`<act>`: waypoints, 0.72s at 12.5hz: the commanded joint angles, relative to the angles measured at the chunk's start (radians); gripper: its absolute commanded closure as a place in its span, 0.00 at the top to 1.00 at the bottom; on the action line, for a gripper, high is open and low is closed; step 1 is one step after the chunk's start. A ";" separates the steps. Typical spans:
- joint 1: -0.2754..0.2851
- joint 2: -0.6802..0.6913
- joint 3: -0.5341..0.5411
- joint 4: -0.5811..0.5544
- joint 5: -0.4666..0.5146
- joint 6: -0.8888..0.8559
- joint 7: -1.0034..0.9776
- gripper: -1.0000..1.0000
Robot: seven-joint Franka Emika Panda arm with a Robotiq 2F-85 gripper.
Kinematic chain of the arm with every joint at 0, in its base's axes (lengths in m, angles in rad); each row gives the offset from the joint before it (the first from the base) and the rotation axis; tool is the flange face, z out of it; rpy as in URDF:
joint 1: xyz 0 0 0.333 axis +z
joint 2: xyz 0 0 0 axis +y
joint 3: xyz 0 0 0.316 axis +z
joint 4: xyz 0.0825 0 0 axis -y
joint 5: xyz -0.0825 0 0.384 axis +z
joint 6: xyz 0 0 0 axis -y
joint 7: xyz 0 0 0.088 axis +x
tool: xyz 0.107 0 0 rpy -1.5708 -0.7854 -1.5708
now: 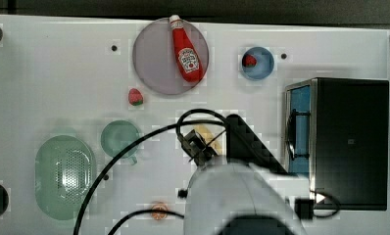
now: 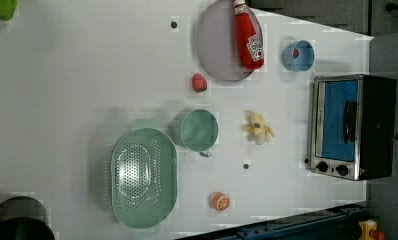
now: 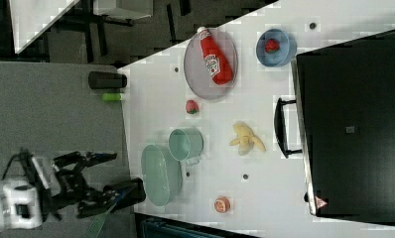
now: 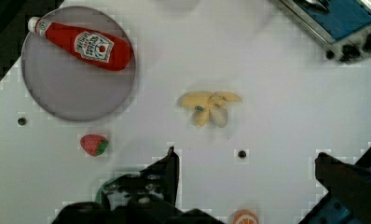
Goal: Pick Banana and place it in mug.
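Top view, gripper (image 1: 199,147) above banana (image 1: 206,134), open

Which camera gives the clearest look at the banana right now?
The wrist view: the banana lies unobstructed, its segments distinct. The left view and the right view also show it whole but smaller. In the top view the arm partly covers it.

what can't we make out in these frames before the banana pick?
- Banana: top view, mostly hidden by the arm and cable; clear in the left view.
- Mug: wrist view, just a teal sliver behind the gripper body.
- Orange slice: wrist view, cut off by the picture edge.
- Ketchup bottle label: too small to read in the right view.
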 commanded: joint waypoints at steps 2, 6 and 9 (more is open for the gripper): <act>-0.003 0.194 -0.008 -0.185 -0.009 0.213 -0.310 1.00; -0.003 0.323 -0.008 -0.297 -0.009 0.453 -0.575 1.00; -0.003 0.442 -0.010 -0.337 -0.009 0.625 -0.672 1.00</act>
